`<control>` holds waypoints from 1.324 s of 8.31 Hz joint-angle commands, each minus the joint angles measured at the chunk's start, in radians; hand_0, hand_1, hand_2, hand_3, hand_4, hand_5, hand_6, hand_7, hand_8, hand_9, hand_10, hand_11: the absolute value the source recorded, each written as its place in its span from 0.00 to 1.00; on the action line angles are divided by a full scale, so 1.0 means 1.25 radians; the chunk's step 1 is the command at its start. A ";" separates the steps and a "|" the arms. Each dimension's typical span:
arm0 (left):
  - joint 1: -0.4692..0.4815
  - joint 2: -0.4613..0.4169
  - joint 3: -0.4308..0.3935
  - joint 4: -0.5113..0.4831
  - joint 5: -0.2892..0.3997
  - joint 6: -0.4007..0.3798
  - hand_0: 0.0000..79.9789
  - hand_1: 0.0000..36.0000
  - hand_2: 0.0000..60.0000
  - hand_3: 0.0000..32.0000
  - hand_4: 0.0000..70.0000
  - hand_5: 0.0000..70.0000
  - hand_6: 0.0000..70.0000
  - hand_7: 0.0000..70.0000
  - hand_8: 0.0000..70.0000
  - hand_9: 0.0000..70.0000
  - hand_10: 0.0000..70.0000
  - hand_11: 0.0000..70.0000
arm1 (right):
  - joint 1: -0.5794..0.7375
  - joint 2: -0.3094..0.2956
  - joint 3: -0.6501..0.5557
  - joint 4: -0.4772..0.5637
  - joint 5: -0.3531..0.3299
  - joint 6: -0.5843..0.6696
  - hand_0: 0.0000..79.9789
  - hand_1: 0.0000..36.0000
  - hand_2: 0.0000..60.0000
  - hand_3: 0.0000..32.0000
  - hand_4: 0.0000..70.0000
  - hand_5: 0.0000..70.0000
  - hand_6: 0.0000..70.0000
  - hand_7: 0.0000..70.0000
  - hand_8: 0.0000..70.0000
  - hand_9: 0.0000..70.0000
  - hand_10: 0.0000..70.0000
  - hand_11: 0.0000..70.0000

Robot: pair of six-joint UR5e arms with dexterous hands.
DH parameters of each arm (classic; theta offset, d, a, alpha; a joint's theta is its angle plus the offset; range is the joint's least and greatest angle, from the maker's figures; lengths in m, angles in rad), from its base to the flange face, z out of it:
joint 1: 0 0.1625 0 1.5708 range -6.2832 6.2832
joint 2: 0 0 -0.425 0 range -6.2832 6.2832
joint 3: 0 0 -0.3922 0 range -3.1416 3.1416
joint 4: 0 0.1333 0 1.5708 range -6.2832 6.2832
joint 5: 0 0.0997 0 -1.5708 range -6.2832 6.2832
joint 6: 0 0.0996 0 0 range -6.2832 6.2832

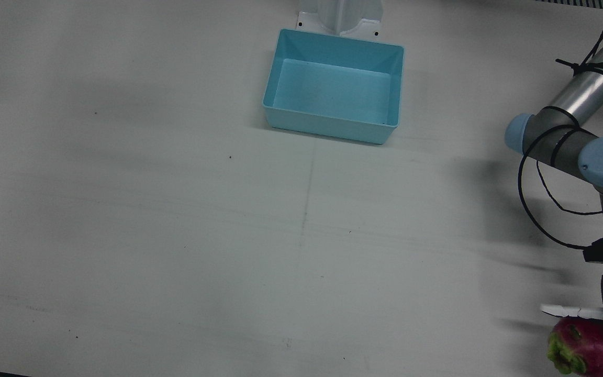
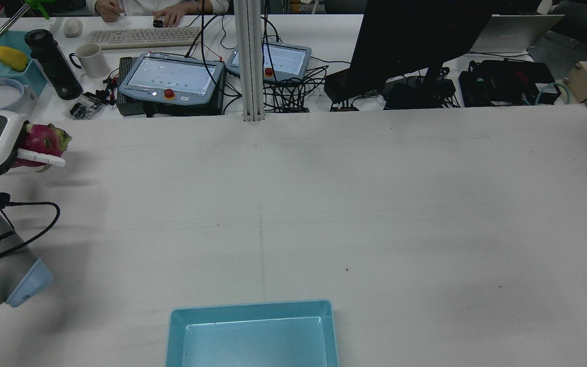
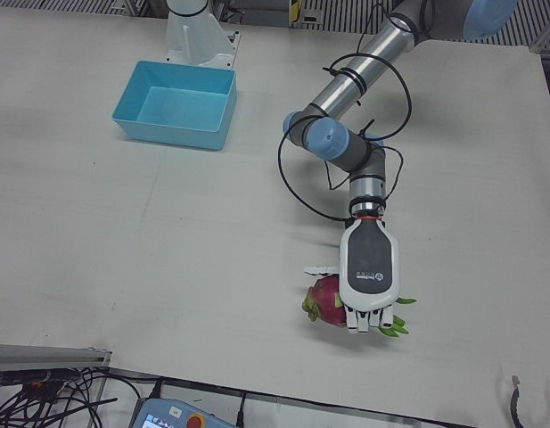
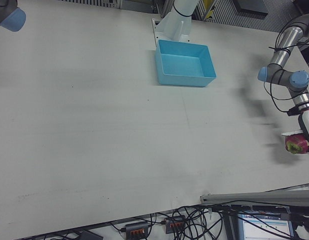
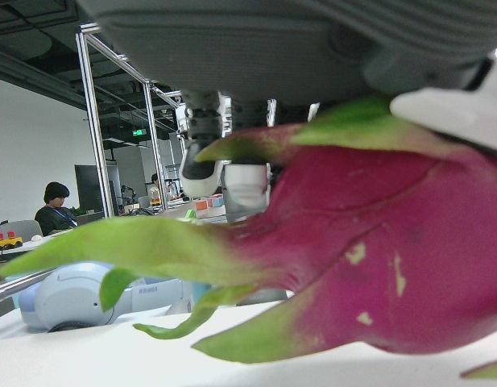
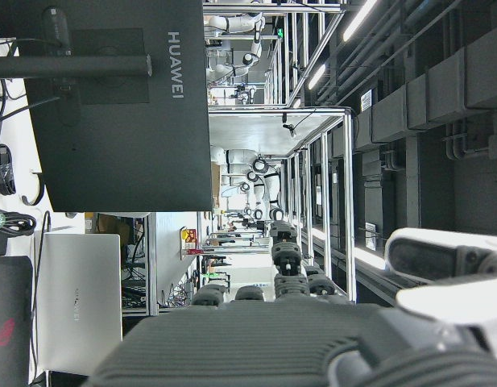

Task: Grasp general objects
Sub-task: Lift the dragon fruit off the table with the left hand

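White tabletop [image 3: 123, 267], far corner near the operators' edge: my left hand [image 3: 370, 272] curls its fingers over the dragon fruit [image 3: 324, 300]. Waxy skin could roll it out. Right hand's fingers: open.

I am looking almost straight down in the front view, and high from behind in the rear view; both are sharing the blue bin [image 1: 333, 86]. The two oblique front views are covering overlapping table [image 3: 123, 267] areas. My left hand camera is sitting close against the dragon fruit [image 5: 377, 258].
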 commanded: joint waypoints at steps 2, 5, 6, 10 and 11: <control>-0.027 0.002 -0.250 0.102 0.081 -0.107 0.00 0.54 1.00 0.00 0.28 1.00 0.59 0.76 0.61 0.81 1.00 1.00 | 0.000 0.000 0.000 0.000 0.000 -0.001 0.00 0.00 0.00 0.00 0.00 0.00 0.00 0.00 0.00 0.00 0.00 0.00; -0.087 -0.008 -0.361 0.056 0.366 -0.170 0.07 0.52 1.00 0.00 0.32 1.00 0.59 0.80 0.59 0.80 1.00 1.00 | 0.000 0.000 0.000 0.000 0.000 -0.001 0.00 0.00 0.00 0.00 0.00 0.00 0.00 0.00 0.00 0.00 0.00 0.00; -0.086 -0.005 -0.360 0.008 0.394 -0.256 0.08 0.50 1.00 0.00 0.33 1.00 0.59 0.81 0.59 0.80 1.00 1.00 | 0.000 0.000 0.000 0.000 0.000 -0.001 0.00 0.00 0.00 0.00 0.00 0.00 0.00 0.00 0.00 0.00 0.00 0.00; -0.066 0.001 -0.492 -0.043 0.599 -0.327 0.17 0.55 1.00 0.00 0.38 1.00 0.63 0.90 0.63 0.86 1.00 1.00 | 0.000 0.000 0.000 0.000 0.000 -0.001 0.00 0.00 0.00 0.00 0.00 0.00 0.00 0.00 0.00 0.00 0.00 0.00; -0.040 0.001 -0.524 -0.051 0.625 -0.373 0.22 0.58 1.00 0.00 0.40 1.00 0.67 0.92 0.66 0.90 1.00 1.00 | 0.000 0.000 0.000 0.000 0.000 -0.001 0.00 0.00 0.00 0.00 0.00 0.00 0.00 0.00 0.00 0.00 0.00 0.00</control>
